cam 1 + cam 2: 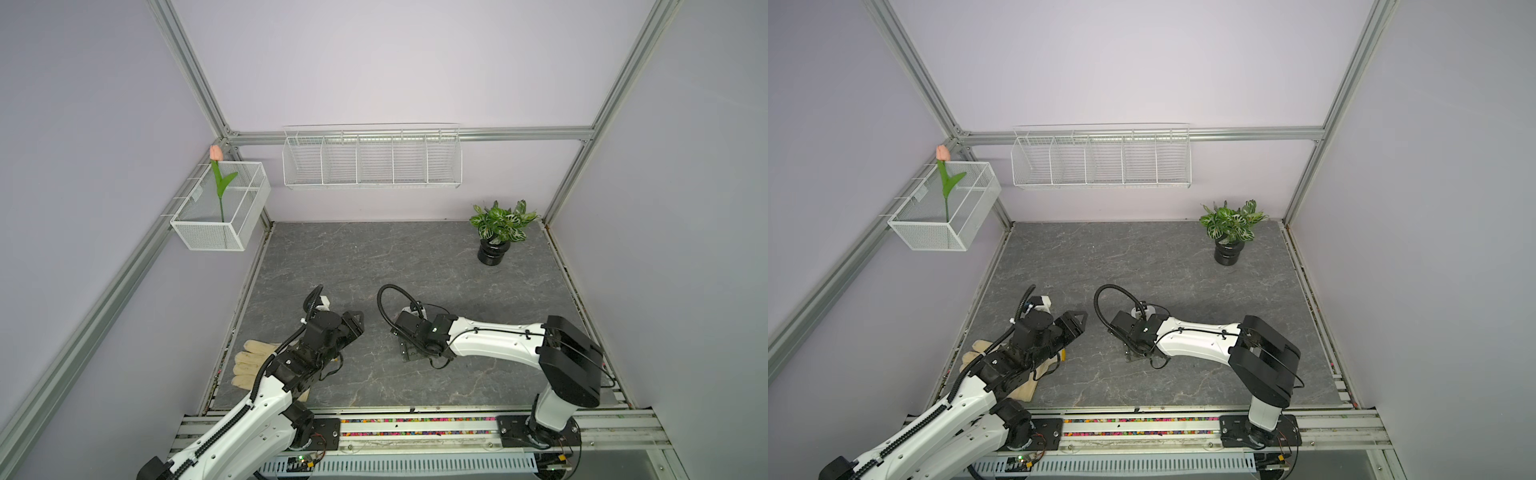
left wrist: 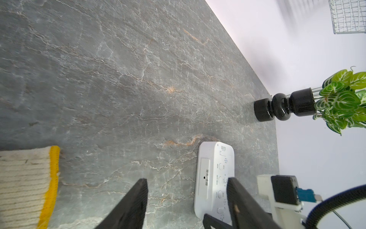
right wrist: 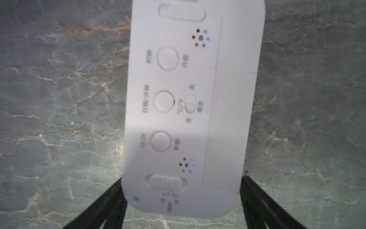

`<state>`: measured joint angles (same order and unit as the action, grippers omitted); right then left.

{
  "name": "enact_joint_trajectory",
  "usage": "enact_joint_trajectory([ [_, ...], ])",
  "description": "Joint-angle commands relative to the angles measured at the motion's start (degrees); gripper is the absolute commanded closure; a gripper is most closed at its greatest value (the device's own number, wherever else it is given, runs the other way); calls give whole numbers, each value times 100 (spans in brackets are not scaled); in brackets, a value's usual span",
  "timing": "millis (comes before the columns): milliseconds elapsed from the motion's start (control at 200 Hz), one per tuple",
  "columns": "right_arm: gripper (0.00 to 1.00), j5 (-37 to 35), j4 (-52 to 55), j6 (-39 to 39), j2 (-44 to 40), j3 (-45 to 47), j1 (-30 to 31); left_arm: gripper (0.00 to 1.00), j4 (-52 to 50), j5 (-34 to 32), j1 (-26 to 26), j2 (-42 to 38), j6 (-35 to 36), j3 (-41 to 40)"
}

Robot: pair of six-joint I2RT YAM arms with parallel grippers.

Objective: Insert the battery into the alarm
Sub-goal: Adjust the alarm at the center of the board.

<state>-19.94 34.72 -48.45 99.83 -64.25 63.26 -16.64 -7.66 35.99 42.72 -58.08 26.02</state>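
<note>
Right wrist view: white alarm (image 3: 188, 123) back-up, round buttons, right gripper (image 3: 182, 181) clamped across it, left gripper (image 2: 186, 180) apart

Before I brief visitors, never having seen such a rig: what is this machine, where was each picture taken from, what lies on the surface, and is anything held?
Two white robot arms stand at a grey table. Both top views look down from two separate overhead cameras; each wrist view comes from a camera on an arm. On the table are the alarm, buttons up, a glove and a potted plant. The left gripper has its jaws open and empty. The right gripper has its jaws on either side of the alarm; whether they squeeze it is unclear. No battery shows.
</note>
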Motion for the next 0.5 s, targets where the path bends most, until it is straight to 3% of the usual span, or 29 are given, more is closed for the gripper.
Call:
enact_joint_trajectory([
  [0,11,-165,108,-217,71,-121,8,35,-57,-85,-22,13,-125,-49],
  [330,11,-97,-68,-227,353,-246,-87,35,16,41,-22,17,-216,-115],
  [495,2,-137,-158,-233,370,-211,-122,35,40,93,-22,175,-265,-124],
])
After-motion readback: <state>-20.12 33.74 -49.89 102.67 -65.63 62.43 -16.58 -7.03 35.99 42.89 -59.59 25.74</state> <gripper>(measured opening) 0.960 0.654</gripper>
